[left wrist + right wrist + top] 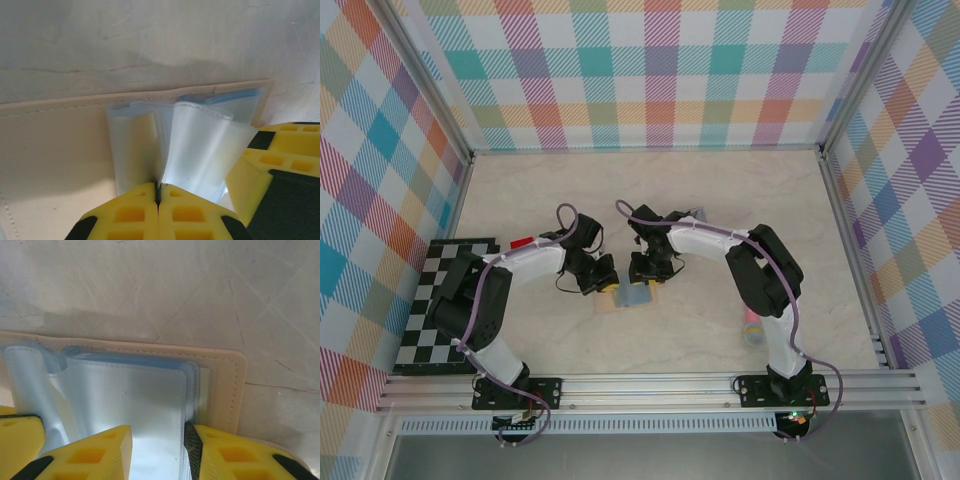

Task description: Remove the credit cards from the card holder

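Note:
The card holder [630, 297] lies open on the table, tan leather [227, 385] outside with clear blue-grey sleeves [130, 400] fanned inside. My left gripper [158, 192] is shut on one clear sleeve [205, 150] and lifts it into a curve. My right gripper [157, 445] stands open over the sleeve stack, its right fingertip [192, 445] against the stack's edge. In the top view both grippers [603, 278] [645, 272] meet over the holder. A small red piece shows at the left arm's white casing. I cannot make out any card inside the sleeves.
A black-and-white checkered board [445, 305] covers the left front of the table. A small pink and teal object [752, 328] lies beside the right arm. Plaid walls enclose the table on three sides, with bare marble-look surface [620, 185] behind the arms.

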